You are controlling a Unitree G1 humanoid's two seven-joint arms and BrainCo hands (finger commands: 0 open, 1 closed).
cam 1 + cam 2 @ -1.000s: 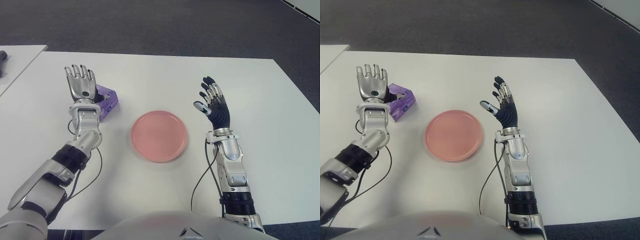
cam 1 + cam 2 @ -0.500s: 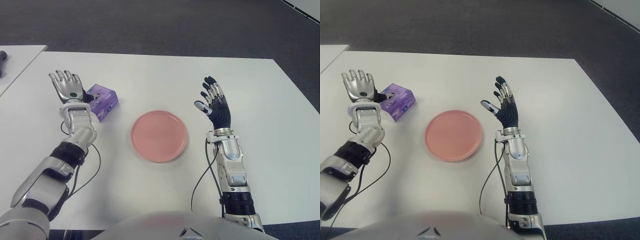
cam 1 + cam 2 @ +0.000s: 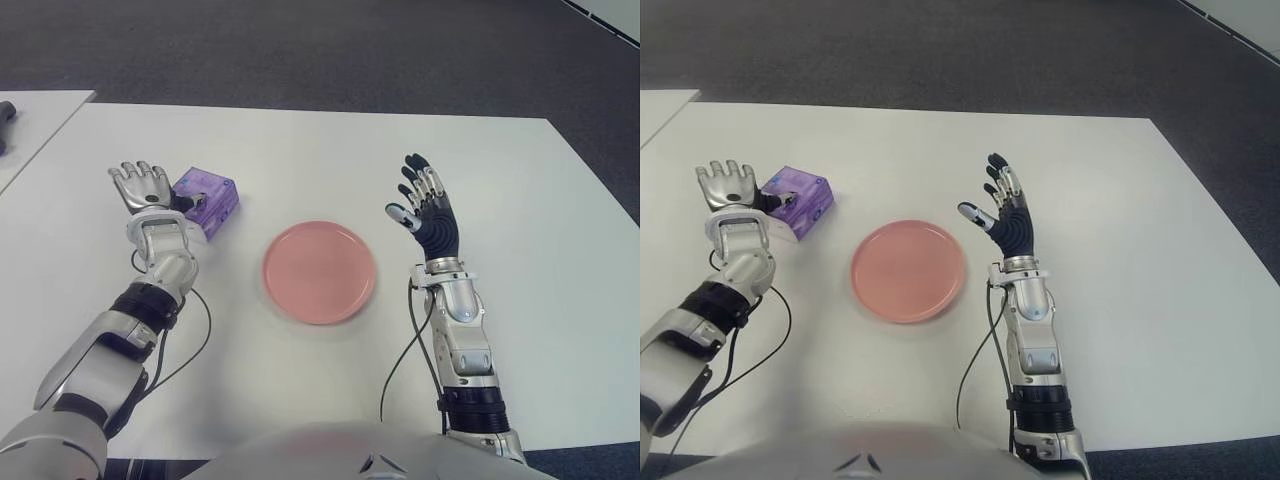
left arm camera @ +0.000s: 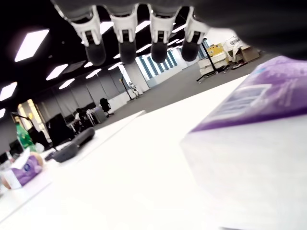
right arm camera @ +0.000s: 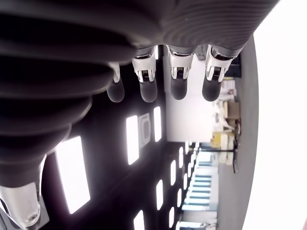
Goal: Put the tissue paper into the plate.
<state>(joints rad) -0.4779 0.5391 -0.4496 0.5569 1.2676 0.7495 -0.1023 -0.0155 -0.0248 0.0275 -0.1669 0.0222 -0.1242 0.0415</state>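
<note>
A purple tissue pack (image 3: 206, 199) lies on the white table (image 3: 300, 150), left of the pink plate (image 3: 319, 271). My left hand (image 3: 146, 186) is just left of the pack, palm down, fingers spread and holding nothing; its thumb reaches toward the pack's near side. The left wrist view shows the pack (image 4: 259, 134) close by and the straight fingertips (image 4: 124, 40) above it. My right hand (image 3: 424, 205) is raised to the right of the plate, fingers spread and empty. Nothing lies in the plate.
A second white table (image 3: 30, 125) stands at the far left with a dark object (image 3: 5, 115) on it. Dark carpet lies beyond the table's far edge.
My left hand swung out to the left off the tissue pack, then came down low beside it. The right hand has barely moved.
</note>
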